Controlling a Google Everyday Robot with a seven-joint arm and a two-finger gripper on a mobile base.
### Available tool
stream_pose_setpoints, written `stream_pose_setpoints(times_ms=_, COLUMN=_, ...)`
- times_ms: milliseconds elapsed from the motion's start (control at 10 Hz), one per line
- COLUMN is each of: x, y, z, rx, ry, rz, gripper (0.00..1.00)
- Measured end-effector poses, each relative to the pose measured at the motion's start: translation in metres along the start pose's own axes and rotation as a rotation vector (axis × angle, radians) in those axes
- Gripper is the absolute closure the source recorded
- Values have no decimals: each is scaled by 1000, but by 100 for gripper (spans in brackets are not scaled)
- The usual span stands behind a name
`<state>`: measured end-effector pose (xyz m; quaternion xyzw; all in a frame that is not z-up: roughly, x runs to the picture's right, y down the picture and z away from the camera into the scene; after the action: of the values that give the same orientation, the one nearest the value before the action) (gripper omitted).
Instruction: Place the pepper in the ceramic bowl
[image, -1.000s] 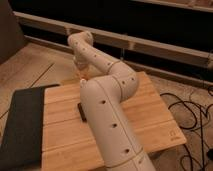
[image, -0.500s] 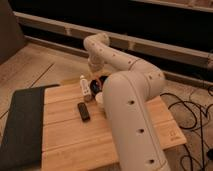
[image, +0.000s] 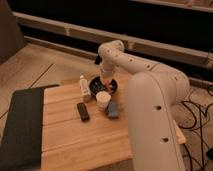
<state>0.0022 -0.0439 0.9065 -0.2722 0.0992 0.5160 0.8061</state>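
The glossy black ceramic bowl (image: 97, 86) sits at the back of the wooden table (image: 90, 145). My gripper (image: 105, 76) points down right over the bowl, at the end of the white arm that bends in from the right. A slim orange-red pepper (image: 107, 83) hangs upright from the gripper, which is starting to open, with its lower end inside the bowl's rim. The gripper hides part of the bowl's back rim.
A small white bottle (image: 84, 86) stands just left of the bowl. A white cup (image: 103, 100) is in front of it, with a black bar (image: 83, 111) and a blue-grey item (image: 113, 109) nearby. A dark mat (image: 20, 127) covers the table's left side. Cables (image: 197, 112) lie on the floor at right.
The arm has swung right and drawn back, uncovering the table's items. The gripper with the pepper now hangs over the black bowl.
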Motion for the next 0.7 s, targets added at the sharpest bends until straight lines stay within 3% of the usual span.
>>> stream_pose_setpoints(times_ms=400, x=0, y=-1, z=0, rx=2, ry=-1, rz=-1, gripper=30)
stream_pose_setpoints(times_ms=500, x=0, y=-1, z=0, rx=3, ry=-1, rz=-1, gripper=23)
stream_pose_setpoints(times_ms=700, x=0, y=-1, z=0, rx=3, ry=0, rz=0, gripper=20)
